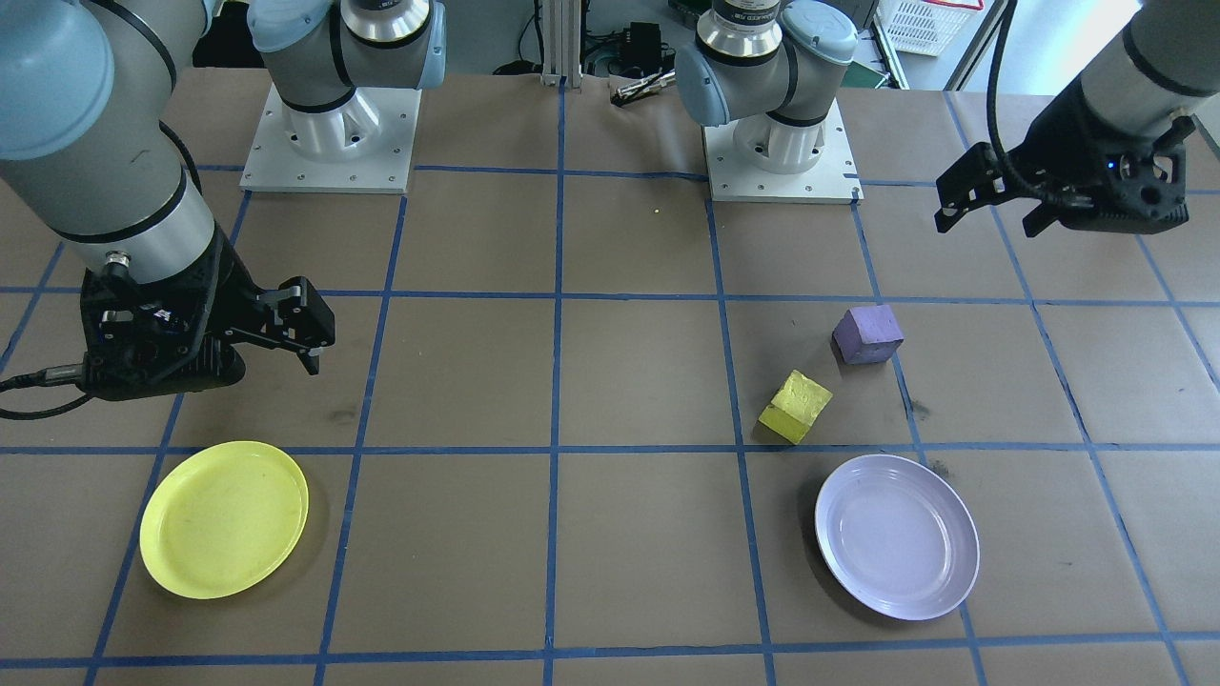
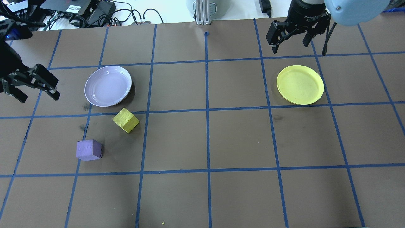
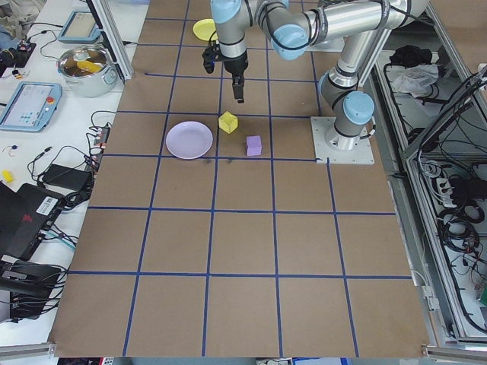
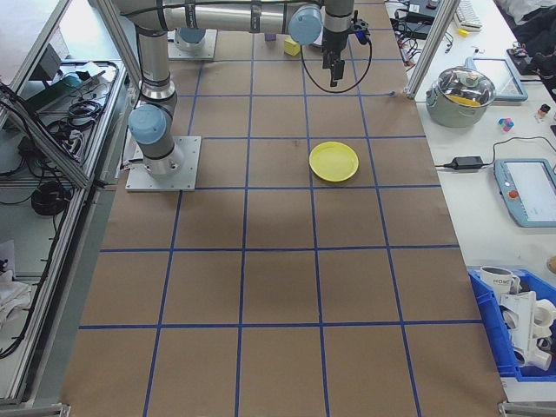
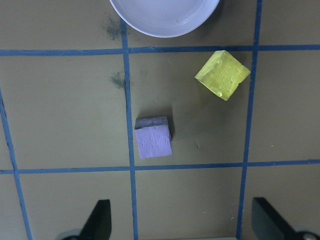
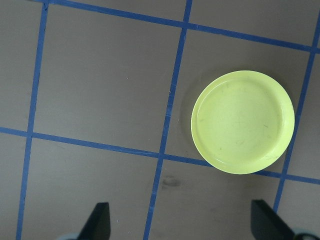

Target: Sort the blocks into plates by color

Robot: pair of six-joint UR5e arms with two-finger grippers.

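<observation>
The purple block (image 2: 89,150) and the yellow block (image 2: 125,120) lie on the table's left half, close together. Just beyond them sits the lavender plate (image 2: 108,85), with nothing in it. The yellow plate (image 2: 300,84) rests on the right half, also bare. My left gripper (image 2: 39,97) hovers open at the table's left edge, above and left of the blocks. In its wrist view the purple block (image 5: 153,138) is ahead of the open fingers and the yellow block (image 5: 222,75) is farther on. My right gripper (image 2: 289,47) hangs open beyond the yellow plate (image 6: 242,121).
Brown table marked with a blue tape grid. Both arm bases (image 1: 329,143) (image 1: 782,152) are bolted on the robot's side. Cables and electronics (image 2: 79,9) lie past the far edge. Side benches hold a metal pot (image 3: 87,65) and tablets.
</observation>
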